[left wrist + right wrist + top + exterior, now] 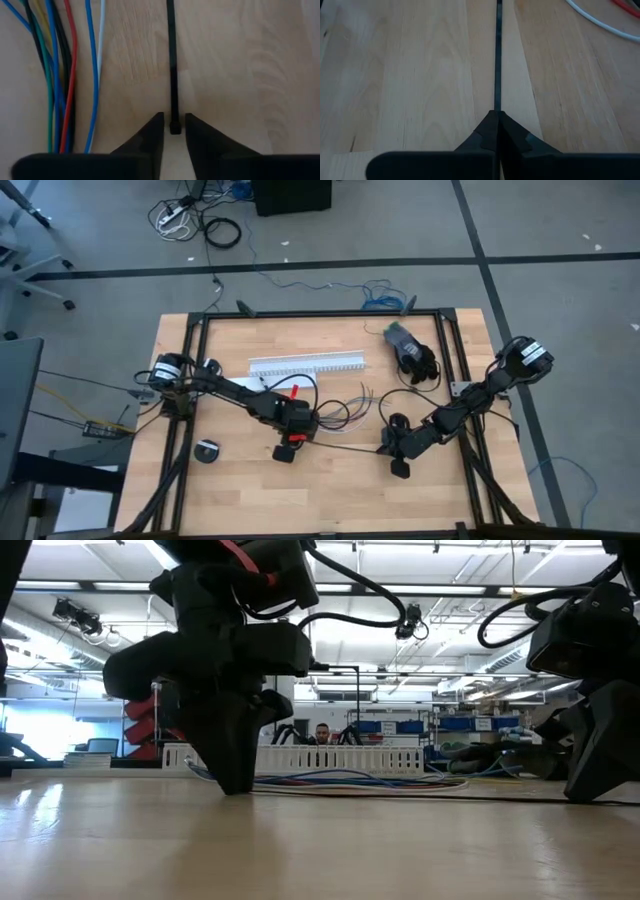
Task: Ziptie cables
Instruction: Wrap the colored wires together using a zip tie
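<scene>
The ziptie (350, 447), a thin black strip, lies straight on the wooden table between my two grippers. My right gripper (496, 116), at the table's right, is shut on one end of it. My left gripper (174, 131) points steeply down at the other end. Its fingers stand narrowly apart on either side of the ziptie's small square head (174, 127), with a sliver of table showing on each side. The cables (60, 75), thin blue, red, green and pale wires, lie flat on the table beside the left gripper and run on toward the far side (340, 412). My right gripper pinches the ziptie's end (496, 107) between its two fingertips. It comes slanting down from the table's right, with the fingers in line with the strip. The strip runs straight away from the fingertips, low along the table (450, 797).
A long white slotted channel (305, 364) lies toward the far edge, behind the cables. A dark bundle (412, 352) sits at the far right and a round black disc (208, 451) at the near left. A black frame (320, 314) borders the table.
</scene>
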